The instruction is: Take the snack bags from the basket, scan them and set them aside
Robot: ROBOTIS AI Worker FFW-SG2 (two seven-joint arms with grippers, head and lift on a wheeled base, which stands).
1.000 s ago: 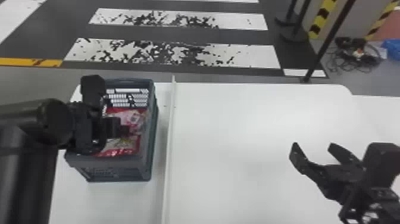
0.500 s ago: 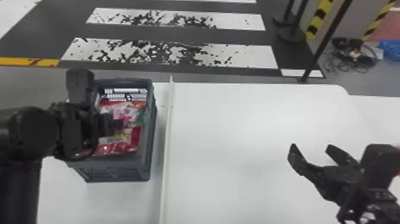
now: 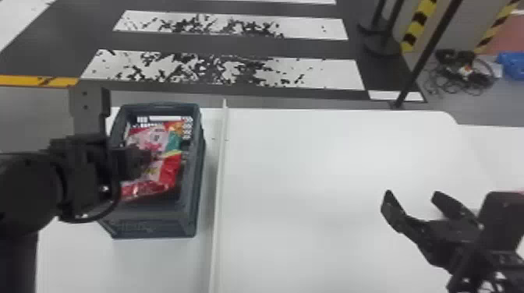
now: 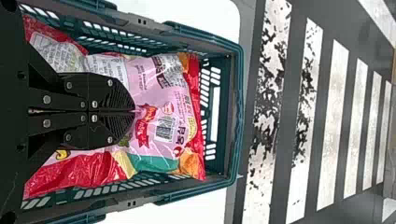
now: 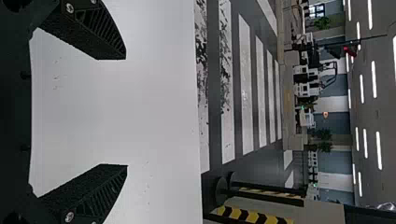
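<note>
Head view: basket point(image 3: 195, 163) at left of frame, on the white table point(image 3: 331, 175), long pale strip point(image 3: 218, 175) running just beside it, top to bottom. Snack bags inside: pink snack bag point(image 3: 147, 136) with green and orange parts in the upper half of the basket, glossy red packaging point(image 3: 169, 171) lower down. Left gripper point(image 3: 150, 156) comes in from the left edge, tips over the basket at the pink bag; dark arm parts hide some of the contents. Right gripper point(image 3: 412, 193) at lower right, over the table, fingers spread wide, well apart from basket. Worn crosswalk stripes point(image 3: 234, 70) across the top, black posts point(image 3: 425, 58) and tangled cables point(image 3: 464, 78) upper right, blue item point(image 3: 510, 64) at the right edge. Left wrist view: left gripper point(image 4: 134, 111) at left of centre, fingers pressed together, pinching the pink bag, creases at the tips. Barcode point(image 4: 165, 129) and print face the camera; bag lies inside the basket walls, red packaging at lower left and upper left. Crosswalk on the right half. Right wrist view: right gripper point(image 5: 126, 112), one finger upper left, one lower left, wide gap, table surface between. Crosswalk past the table edge, yellow-black striped barrier point(image 5: 252, 216) at bottom, ceiling lights point(image 5: 373, 79) far right.
</note>
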